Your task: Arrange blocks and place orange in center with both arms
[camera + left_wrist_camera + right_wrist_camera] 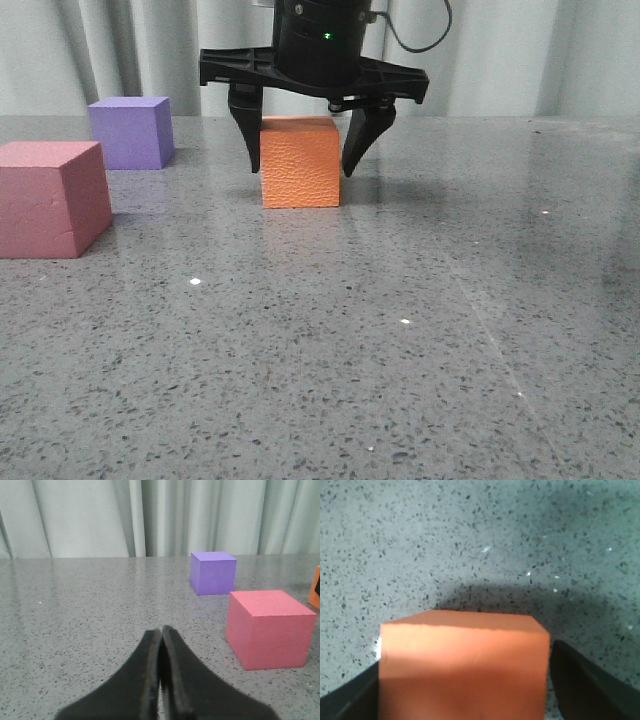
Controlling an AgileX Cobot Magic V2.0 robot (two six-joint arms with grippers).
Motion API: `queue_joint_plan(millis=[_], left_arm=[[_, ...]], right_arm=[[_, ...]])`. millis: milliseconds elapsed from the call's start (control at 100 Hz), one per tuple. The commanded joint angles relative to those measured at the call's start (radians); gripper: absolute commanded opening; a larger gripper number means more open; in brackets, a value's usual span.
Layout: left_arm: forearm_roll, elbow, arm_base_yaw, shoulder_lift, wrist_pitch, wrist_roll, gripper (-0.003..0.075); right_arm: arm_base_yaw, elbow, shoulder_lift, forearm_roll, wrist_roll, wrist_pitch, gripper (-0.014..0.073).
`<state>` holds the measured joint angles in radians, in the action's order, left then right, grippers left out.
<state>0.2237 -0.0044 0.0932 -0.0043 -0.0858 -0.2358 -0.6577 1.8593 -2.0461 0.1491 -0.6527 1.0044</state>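
The orange block point(300, 165) rests on the speckled grey table. My right gripper point(300, 172) hangs over it, open, with one black finger down each side and a thin gap at both. The right wrist view shows the orange block point(462, 665) filling the space between those fingers point(580, 680). The purple block point(130, 130) stands at the back left, and the pink-red block point(50, 200) sits nearer, at the left edge. My left gripper point(161, 630) is shut on nothing, low over bare table, with the pink-red block point(267, 630) and the purple block point(212, 572) ahead to its side.
A pale curtain point(90, 50) hangs behind the table's far edge. The grey tabletop point(400, 350) stretches across the front and right. A sliver of the orange block point(315, 587) shows at the edge of the left wrist view.
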Motion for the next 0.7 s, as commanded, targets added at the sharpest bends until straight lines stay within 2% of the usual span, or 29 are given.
queue_joint_plan(millis=[0,210,380,540,690], left_arm=[[0.0,0.054,-0.001,-0.032,0.073,-0.001,-0.0019],[0.0,0.054,-0.001,-0.032,0.073,-0.001,-0.0019],[0.0,0.054,-0.001,-0.032,0.073,-0.001,-0.0019],[0.0,0.054,-0.001,-0.032,0.073,-0.001,-0.0019],[0.0,0.054,-0.001,-0.032,0.073,-0.001,-0.0019]], right_arm=[[0.002,0.052,0.063,0.008,0.007,-0.016,0.0584],[0.002,0.176,0.064,0.008,0.041,0.041,0.0584],[0.002,0.3,0.076,0.008,0.172,0.081,0.0584],[0.019,0.31,0.143,0.044,0.263,0.06,0.0584],[0.078,0.308,0.209,0.065,0.334,0.087,0.0584]])
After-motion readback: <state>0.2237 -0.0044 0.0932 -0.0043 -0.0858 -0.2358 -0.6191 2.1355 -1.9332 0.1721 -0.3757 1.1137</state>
